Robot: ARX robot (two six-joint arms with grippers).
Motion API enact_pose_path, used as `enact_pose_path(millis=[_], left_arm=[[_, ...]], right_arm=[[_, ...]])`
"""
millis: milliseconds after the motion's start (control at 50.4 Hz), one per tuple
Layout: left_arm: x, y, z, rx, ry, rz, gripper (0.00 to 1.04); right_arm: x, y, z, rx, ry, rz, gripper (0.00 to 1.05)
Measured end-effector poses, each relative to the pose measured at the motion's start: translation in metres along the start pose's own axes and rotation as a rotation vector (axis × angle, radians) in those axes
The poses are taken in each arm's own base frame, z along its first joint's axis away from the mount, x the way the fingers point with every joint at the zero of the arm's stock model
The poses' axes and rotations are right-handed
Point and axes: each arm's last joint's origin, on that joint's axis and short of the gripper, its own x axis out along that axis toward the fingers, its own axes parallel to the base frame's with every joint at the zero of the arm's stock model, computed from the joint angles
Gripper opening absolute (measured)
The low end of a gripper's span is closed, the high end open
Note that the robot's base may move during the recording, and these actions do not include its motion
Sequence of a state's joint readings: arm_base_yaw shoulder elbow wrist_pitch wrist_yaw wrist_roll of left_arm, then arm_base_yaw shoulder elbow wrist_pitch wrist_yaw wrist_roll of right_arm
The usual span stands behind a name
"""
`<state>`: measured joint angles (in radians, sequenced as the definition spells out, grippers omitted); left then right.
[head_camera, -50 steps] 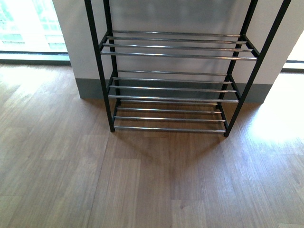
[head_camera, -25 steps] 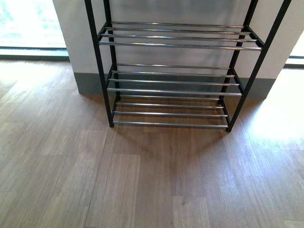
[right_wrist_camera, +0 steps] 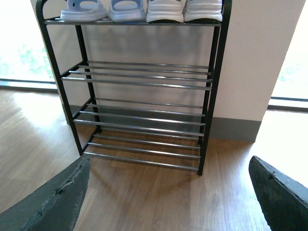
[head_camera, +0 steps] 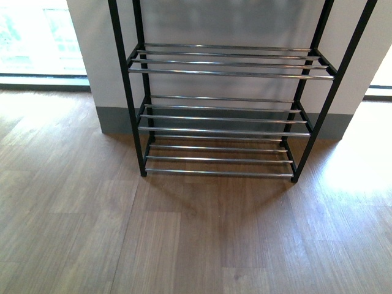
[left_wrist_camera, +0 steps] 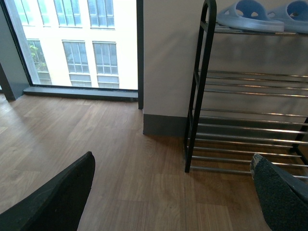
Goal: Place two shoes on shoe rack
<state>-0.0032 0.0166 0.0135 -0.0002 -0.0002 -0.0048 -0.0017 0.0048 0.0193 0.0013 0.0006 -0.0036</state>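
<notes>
Chrome bars make up the shelves of the shoe rack (head_camera: 223, 110), held in a thin black metal frame; no brand, label or writing can be read on anything in view. It stands on a wood-grain plank floor (head_camera: 184, 245), its back toward a white wall (head_camera: 226, 21) with a grey skirting board (head_camera: 113, 119) along the base. Bright windows (head_camera: 33, 37) flank the wall on both sides, and the left wrist view shows a pale building outside through the glass.

From the front, three lower tiers show, and all three are bare. The right wrist view reaches the top tier, where four shoes stand in a row: two pale blue slide sandals (right_wrist_camera: 103, 8) on one side and two sneakers (right_wrist_camera: 185, 9) with thick white soles beside them, the inner sandal and inner sneaker just about touching. Only the lower parts of the sneakers are in frame, so their uppers cannot be judged. The left wrist view catches the sandals (left_wrist_camera: 262, 14) on that top tier as well.

Left end effector (left_wrist_camera: 173, 192): its two dark fingers (left_wrist_camera: 57, 202) are spread wide, released, with only floor between them. Right end effector (right_wrist_camera: 168, 192) is likewise spread wide and grasps nothing, facing the rack from a little way off.
</notes>
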Motion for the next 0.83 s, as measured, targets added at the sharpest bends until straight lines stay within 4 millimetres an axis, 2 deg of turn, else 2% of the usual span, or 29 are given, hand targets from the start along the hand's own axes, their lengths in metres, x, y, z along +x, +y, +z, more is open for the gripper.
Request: enact_pose_path(millis=[834], left_arm=[[0.0,0.0,0.0,0.0,0.0,0.0,0.95]], right_arm=[[0.0,0.0,0.0,0.0,0.0,0.0,0.96]])
